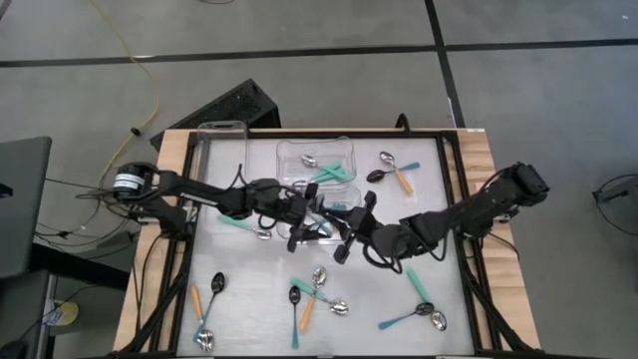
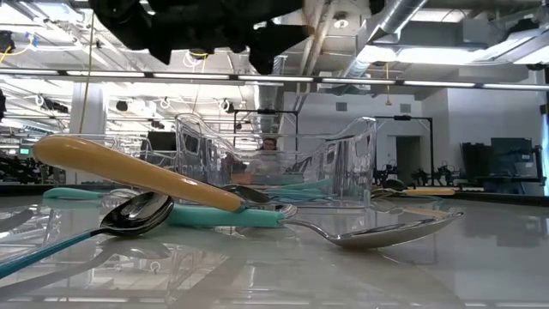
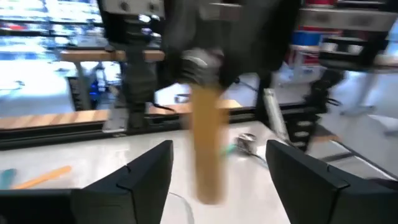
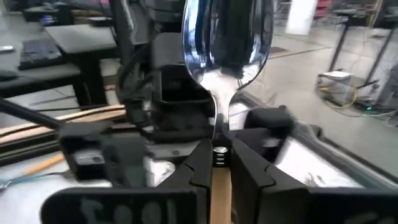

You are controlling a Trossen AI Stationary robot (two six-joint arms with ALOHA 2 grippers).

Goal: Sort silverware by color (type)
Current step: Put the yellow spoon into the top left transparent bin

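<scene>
My right gripper is shut on a spoon with a shiny silver bowl and an orange handle, above the middle of the table. My left gripper is open and faces it. Its two fingers stand on either side of the handle's free end without touching it. Other spoons lie flat on the table: a pair near the far right, several near the near edge, and some in the middle clear tub. My right gripper pinches the spoon between its two fingertips at the top of the orange handle, just below the neck of the bowl. The spoon is lifted clear of the table. Its handle reaches out into the gap of the open left gripper.
A second clear tub stands at the far left corner. Teal and orange spoons lie at the left, near left and near right. In the low view an orange-handled spoon and a silver one lie close by.
</scene>
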